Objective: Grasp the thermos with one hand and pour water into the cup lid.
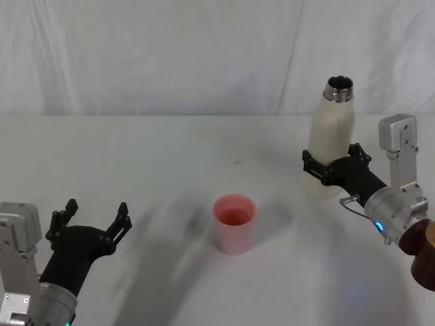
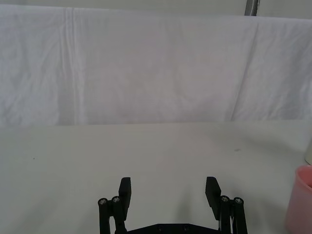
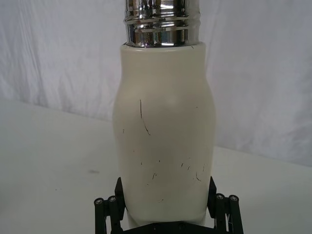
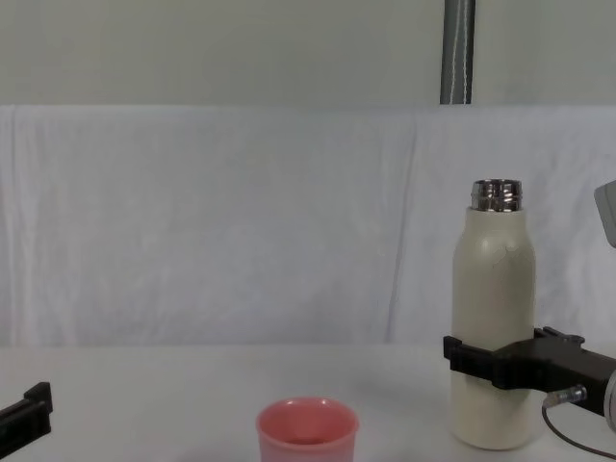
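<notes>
The cream-white thermos stands upright on the white table at the right, its steel neck uncapped. My right gripper reaches in from the right and holds it low on the body, one black finger against each side. The right wrist view shows the thermos between the fingers; in the chest view its base rests on the table. The pink cup lid stands upright mid-table, left of the thermos and apart from it. My left gripper hovers open at the near left, holding nothing.
A white cloth hangs as a backdrop behind the table. A brown rounded object sits at the right edge beside my right arm. The cup lid's rim shows at the edge of the left wrist view.
</notes>
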